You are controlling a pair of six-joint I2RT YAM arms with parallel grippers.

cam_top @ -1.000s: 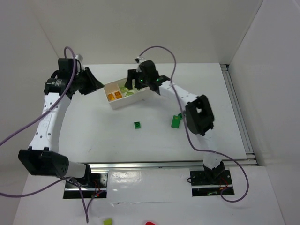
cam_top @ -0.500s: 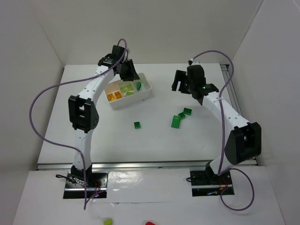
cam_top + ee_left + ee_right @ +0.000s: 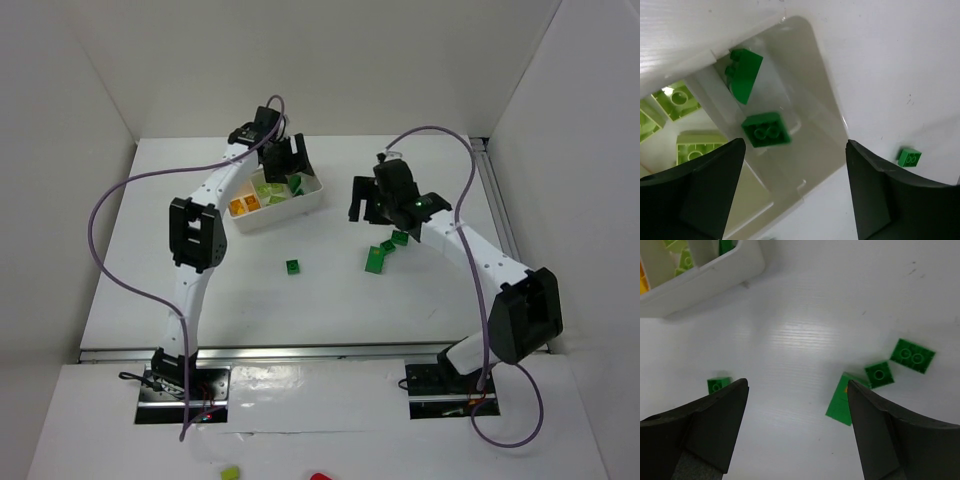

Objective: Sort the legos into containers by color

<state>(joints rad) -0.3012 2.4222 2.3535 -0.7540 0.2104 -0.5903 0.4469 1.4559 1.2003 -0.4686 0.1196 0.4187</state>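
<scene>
The white tray [image 3: 312, 196] holds orange legos [image 3: 243, 205] in its left compartment, lime legos [image 3: 267, 189] in the middle one and dark green in the right one. My left gripper [image 3: 290, 172] hangs open over that right compartment. In the left wrist view two dark green bricks [image 3: 766, 130] [image 3: 745, 75] are inside it, the nearer one slightly blurred, and the left gripper [image 3: 796, 145] holds nothing. My right gripper [image 3: 386, 212] [image 3: 797, 385] is open and empty above the table, near a flat green plate [image 3: 840, 401], a small green brick [image 3: 879, 374] and a two-stud green brick [image 3: 912, 355].
One more green brick [image 3: 292, 266] [image 3: 719, 385] lies alone in front of the tray, left of the right gripper. The tray's corner [image 3: 747, 265] shows at the top left of the right wrist view. White walls close in the table on three sides.
My left arm swung from the far left to over the tray's right compartment and its jaws opened. My right arm left the tray and moved right, then toward the loose green bricks.
</scene>
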